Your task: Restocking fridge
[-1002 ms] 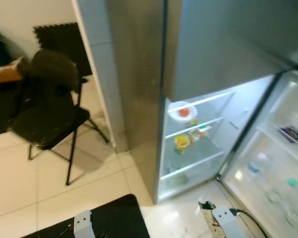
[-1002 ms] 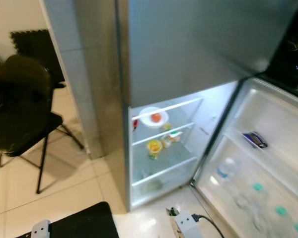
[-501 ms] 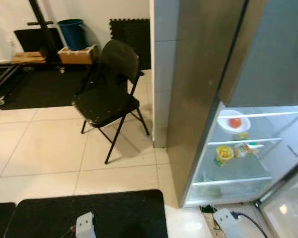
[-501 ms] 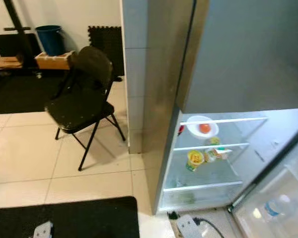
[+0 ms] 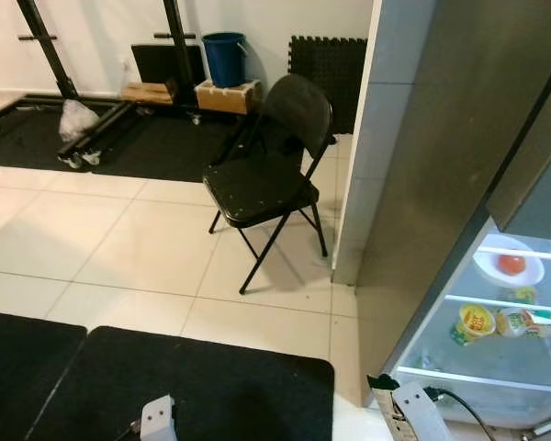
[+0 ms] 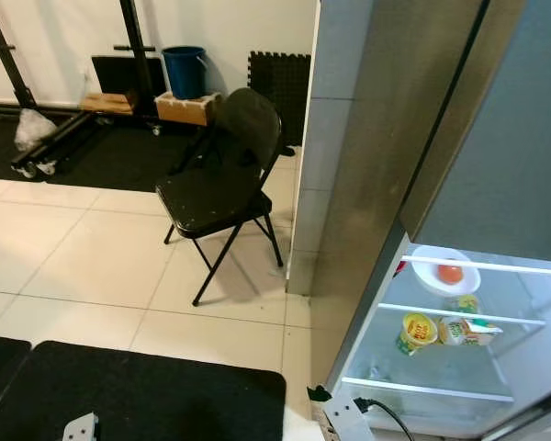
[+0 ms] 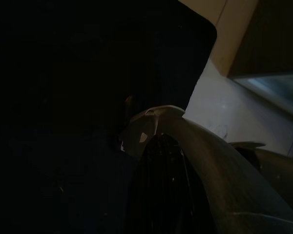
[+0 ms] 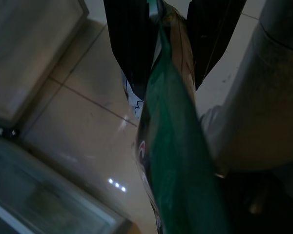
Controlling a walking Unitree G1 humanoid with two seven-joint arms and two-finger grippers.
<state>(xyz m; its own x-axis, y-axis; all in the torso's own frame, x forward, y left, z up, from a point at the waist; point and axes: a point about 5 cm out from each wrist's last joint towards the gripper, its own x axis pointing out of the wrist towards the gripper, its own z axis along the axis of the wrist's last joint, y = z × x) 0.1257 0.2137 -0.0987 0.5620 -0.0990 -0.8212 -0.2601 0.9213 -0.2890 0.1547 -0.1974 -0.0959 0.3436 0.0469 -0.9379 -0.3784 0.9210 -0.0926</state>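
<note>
The steel fridge stands at the right with its lower compartment lit. On its glass shelves I see a white bowl holding an orange-red fruit, and below it a yellow cup next to a small carton. My right gripper is shut on a green packet, which hangs between its black fingers over the pale floor tiles. The right arm is low beside the fridge's foot. My left arm hangs over the black mat; its wrist view is very dark.
A black folding chair stands on the tiles left of the white pillar. Black floor mats lie in front of me. At the back are a blue bin, a wooden box and a black rack frame.
The camera has swung left: the fridge has slid to the right edge, its open door has left the picture, and the chair has moved toward the middle and more of the back of the room has come in.
</note>
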